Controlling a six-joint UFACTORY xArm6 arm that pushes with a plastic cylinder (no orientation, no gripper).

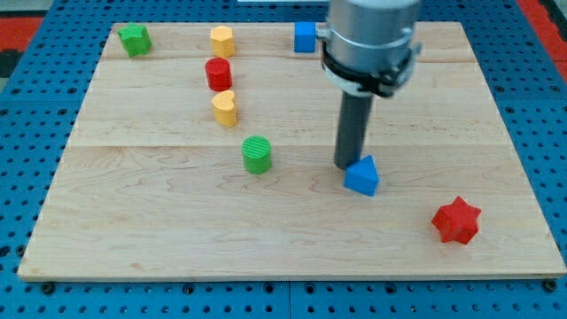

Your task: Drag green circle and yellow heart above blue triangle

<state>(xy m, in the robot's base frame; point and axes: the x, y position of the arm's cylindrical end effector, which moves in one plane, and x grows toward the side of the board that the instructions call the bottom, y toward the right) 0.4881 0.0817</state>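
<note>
The green circle point(257, 154) stands left of centre on the wooden board point(159, 239). The yellow heart point(225, 108) lies up and to the left of it. The blue triangle point(362, 175) lies right of centre. My tip point(345, 166) rests on the board touching the blue triangle's upper left side, well to the right of the green circle. The rod rises from there to the arm's grey body at the view's top.
A red cylinder point(218, 73) stands above the yellow heart, with another yellow block point(221, 41) above that. A green star-like block point(135, 39) sits at the top left. A blue cube point(306, 37) is at the top, partly behind the arm. A red star point(457, 221) lies at the lower right.
</note>
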